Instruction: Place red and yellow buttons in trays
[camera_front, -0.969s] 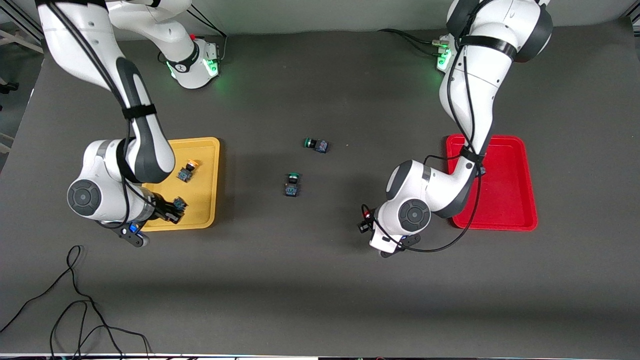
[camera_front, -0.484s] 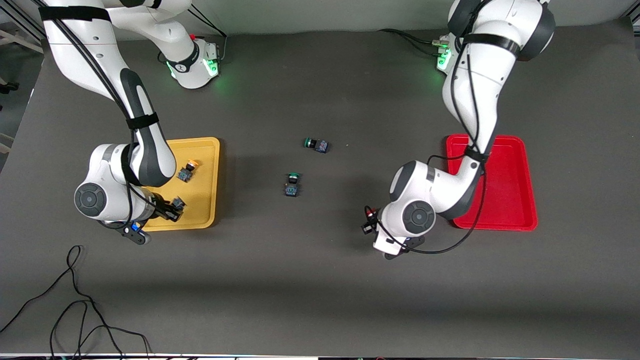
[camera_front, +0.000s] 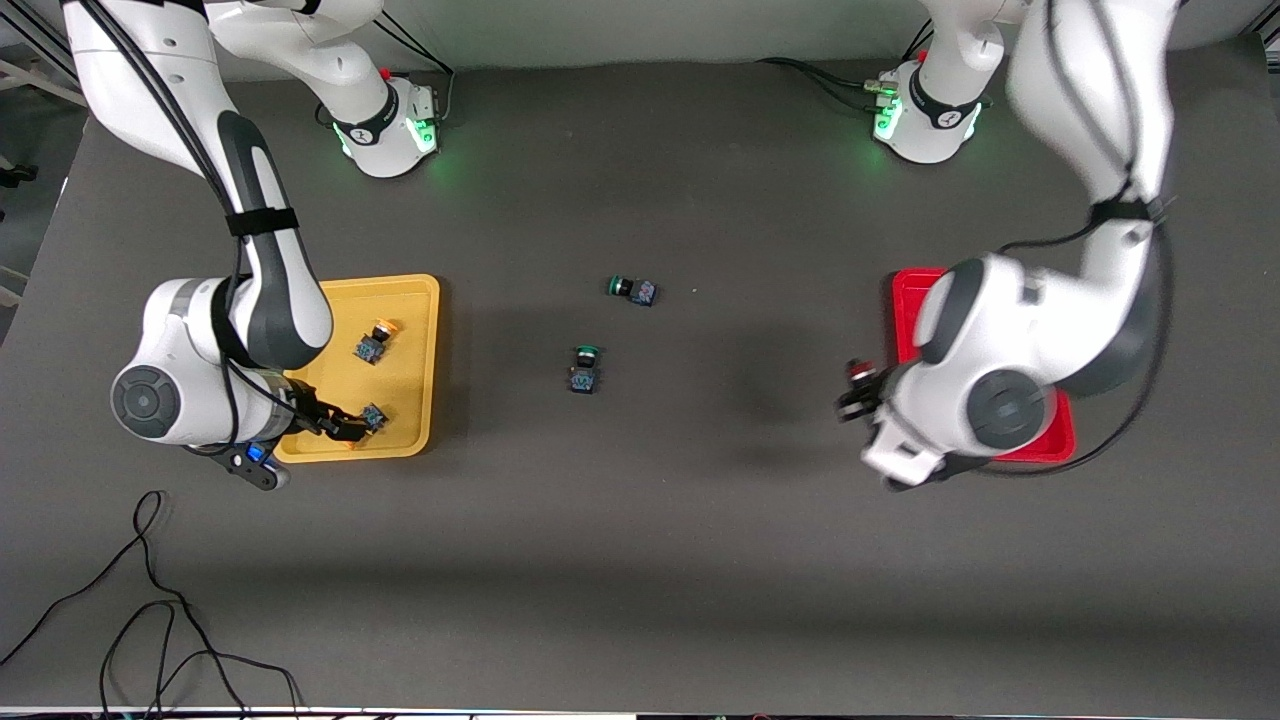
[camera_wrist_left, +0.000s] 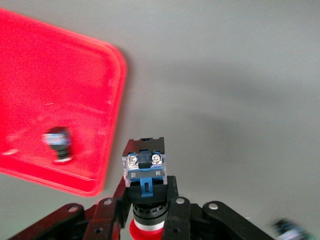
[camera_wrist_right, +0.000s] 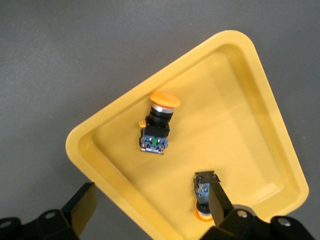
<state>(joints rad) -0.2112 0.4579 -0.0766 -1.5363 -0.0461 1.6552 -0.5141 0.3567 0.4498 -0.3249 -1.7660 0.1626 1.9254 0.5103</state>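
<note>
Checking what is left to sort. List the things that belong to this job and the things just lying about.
Job: yellow tray holding two yellow buttons; red tray holding one red button; another red button in the left tool.
Lying about: two green buttons; cable.

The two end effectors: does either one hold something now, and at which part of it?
The left end effector grips a red button at its collar, just above the cap. The right end effector, open over the yellow tray, holds nothing.

White arms, blk joints, cables
</note>
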